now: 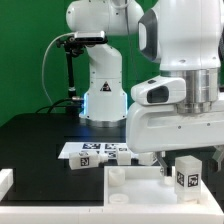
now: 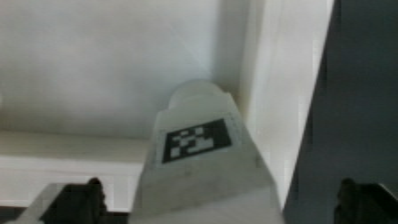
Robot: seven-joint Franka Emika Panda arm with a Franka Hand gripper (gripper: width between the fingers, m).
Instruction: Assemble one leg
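A white leg point(image 1: 186, 175) with a black-and-white tag stands upright on the large white panel point(image 1: 130, 195), near its corner on the exterior view's right. My gripper point(image 1: 188, 162) hangs right over it. In the wrist view the leg point(image 2: 205, 150) rises between my two dark fingertips point(image 2: 80, 203), with a gap on each side. The gripper point(image 2: 222, 205) is open around the leg and does not touch it. The panel's white surface point(image 2: 89, 70) lies below.
A second leg point(image 1: 86, 157) lies by the marker board point(image 1: 105, 150) on the black table behind the panel. The arm's base point(image 1: 100, 95) stands at the back. The dark table point(image 2: 365, 90) shows beside the panel's edge.
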